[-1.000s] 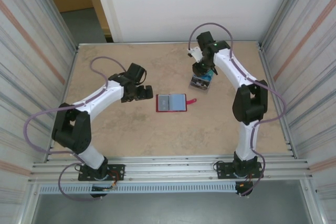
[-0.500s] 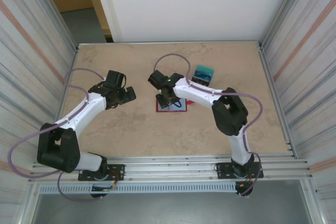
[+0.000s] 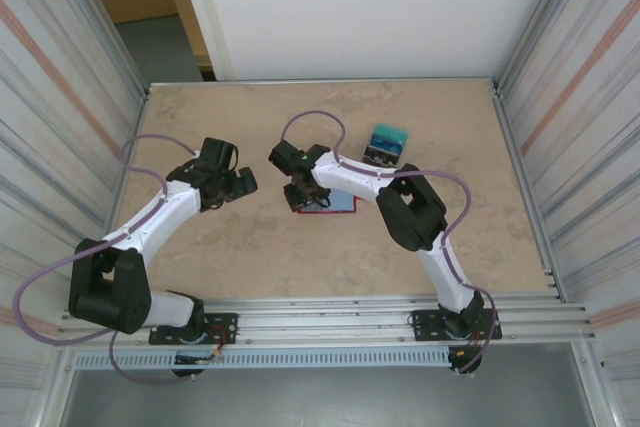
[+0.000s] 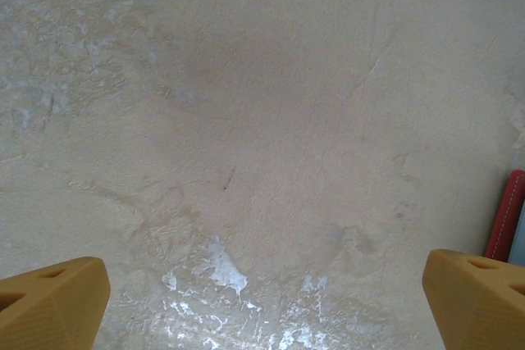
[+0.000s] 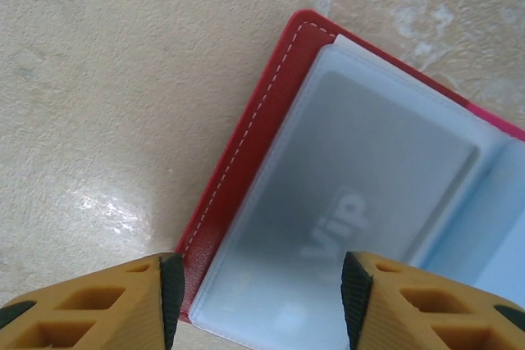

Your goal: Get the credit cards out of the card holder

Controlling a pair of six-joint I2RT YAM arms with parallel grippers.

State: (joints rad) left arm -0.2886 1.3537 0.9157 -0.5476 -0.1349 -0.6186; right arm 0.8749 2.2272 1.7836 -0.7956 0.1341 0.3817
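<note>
Right end effector hovers over the card holder near the middle of the top view. Its orange fingers stand moderately parted with nothing gripped between them, and whether they touch the holder cannot be told. The card holder lies open and flat on the surface. A pale grey card marked "vip" sits inside the see-through pocket next to the stitched red edge. Left end effector is spread wide above bare surface, just left of the holder, whose red edge shows at the right border of the left wrist view. A pile of teal credit cards lies to the holder's upper right, apart from it.
</note>
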